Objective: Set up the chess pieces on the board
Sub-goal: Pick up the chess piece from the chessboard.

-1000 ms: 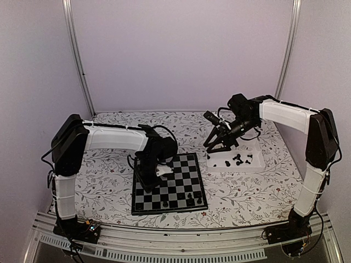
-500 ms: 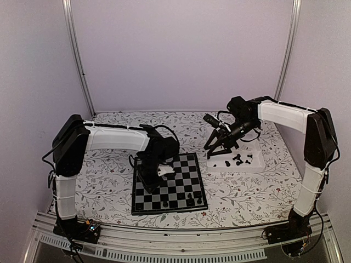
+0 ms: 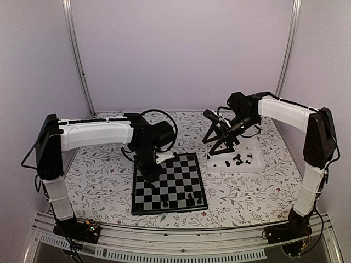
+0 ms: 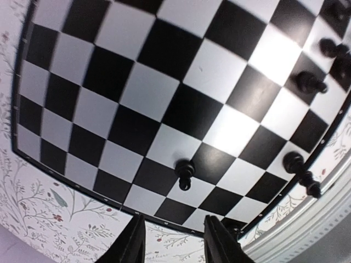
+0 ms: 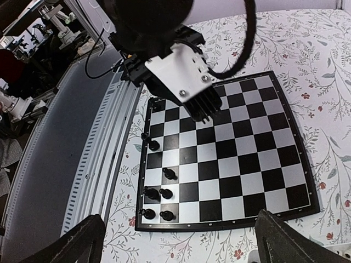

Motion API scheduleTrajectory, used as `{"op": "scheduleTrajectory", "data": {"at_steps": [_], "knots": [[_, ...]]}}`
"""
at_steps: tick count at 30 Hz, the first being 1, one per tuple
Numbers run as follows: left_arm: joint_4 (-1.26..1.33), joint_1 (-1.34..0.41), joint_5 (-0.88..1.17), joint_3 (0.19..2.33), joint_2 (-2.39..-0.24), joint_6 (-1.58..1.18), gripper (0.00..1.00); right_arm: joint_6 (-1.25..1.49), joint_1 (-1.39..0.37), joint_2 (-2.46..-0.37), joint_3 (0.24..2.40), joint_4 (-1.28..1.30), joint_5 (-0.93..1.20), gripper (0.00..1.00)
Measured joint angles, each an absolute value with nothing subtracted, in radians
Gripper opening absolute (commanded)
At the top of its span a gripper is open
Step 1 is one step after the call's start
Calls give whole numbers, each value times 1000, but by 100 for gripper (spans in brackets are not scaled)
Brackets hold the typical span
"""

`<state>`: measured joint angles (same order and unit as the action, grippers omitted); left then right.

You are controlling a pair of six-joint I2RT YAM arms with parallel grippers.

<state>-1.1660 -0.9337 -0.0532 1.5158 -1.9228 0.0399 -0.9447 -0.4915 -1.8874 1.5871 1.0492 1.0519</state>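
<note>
lilac walls closed in a table spread with a flower-printed tablecloth (image 3: pixel 98 181), where a flat black-and-grey checked chessboard (image 3: pixel 175 181) lay near the front rail, between the two arms and closer to the left one. a shallow white rectangular tray (image 3: pixel 258 160) sat just off the board's far right corner. a few small black chess pieces (image 5: pixel 166 193) stood along the board's near edge, and one black pawn (image 4: pixel 184 173) stood upright on its own a little way in. more loose black pieces (image 3: pixel 237 159) lay in the tray. the left gripper (image 4: pixel 174 230) hung low over the board's left margin, its fingers partly apart and gripping nothing, the pawn just ahead of them and untouched. the right gripper (image 5: pixel 178 224) hovered above the tray's left end, spread as wide as it goes and likewise empty. the step in hand looked to be a fetch from the tray. done well, it would mean dropping straight over a piece lying apart from its neighbours, closing low on its body and lifting clear of the tray wall. the left arm, meanwhile, would do best to rise straight up so its fingers did not clip the pawn.
</note>
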Motion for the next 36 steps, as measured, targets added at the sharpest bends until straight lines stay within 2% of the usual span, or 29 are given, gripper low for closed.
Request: {"op": "scheduleTrajectory", "data": {"at_steps": [6, 13, 19, 23, 36], "knots": [[-939, -925, -68, 1364, -1717, 24, 41, -900, -491, -1860, 1615, 1006, 919, 99], [-665, -873, -64, 1121, -1595, -17, 43, -613, -403, -1571, 1309, 603, 595, 99], [-495, -865, -33, 950, -1530, -39, 43, -482, -233, -1541, 1169, 395, 609, 99], [-418, -865, -7, 877, -1522, -55, 42, -483, -238, -1542, 1063, 380, 640, 98], [-296, -865, 41, 813, -1515, -75, 26, -512, -244, -1554, 1060, 342, 680, 93]]}}
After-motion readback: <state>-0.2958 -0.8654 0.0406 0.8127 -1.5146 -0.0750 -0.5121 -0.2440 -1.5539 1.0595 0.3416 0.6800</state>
